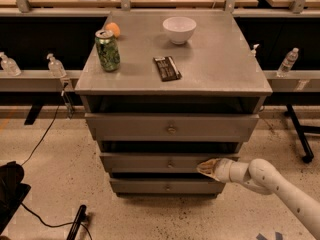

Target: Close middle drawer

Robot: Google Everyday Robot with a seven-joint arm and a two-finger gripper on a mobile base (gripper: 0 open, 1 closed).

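The grey cabinet [175, 81] has three drawers. The middle drawer [150, 162] has a wide low grey front with a small round knob [170, 163], and stands out a little, with a dark gap above it. My gripper [204, 167] comes in from the lower right on a white arm [270, 180]. Its tip rests against the right part of the middle drawer's front, to the right of the knob. The top drawer [170, 128], with a taller front, sits above it, and the lowest drawer front [165, 186] sits below.
On the cabinet top stand a green can [108, 50], an orange [113, 29], a white bowl [179, 29] and a dark snack bar [167, 68]. Plastic bottles [289, 61] line the grey rails on both sides. A black cable [40, 144] and dark gear [10, 191] lie on the floor at left.
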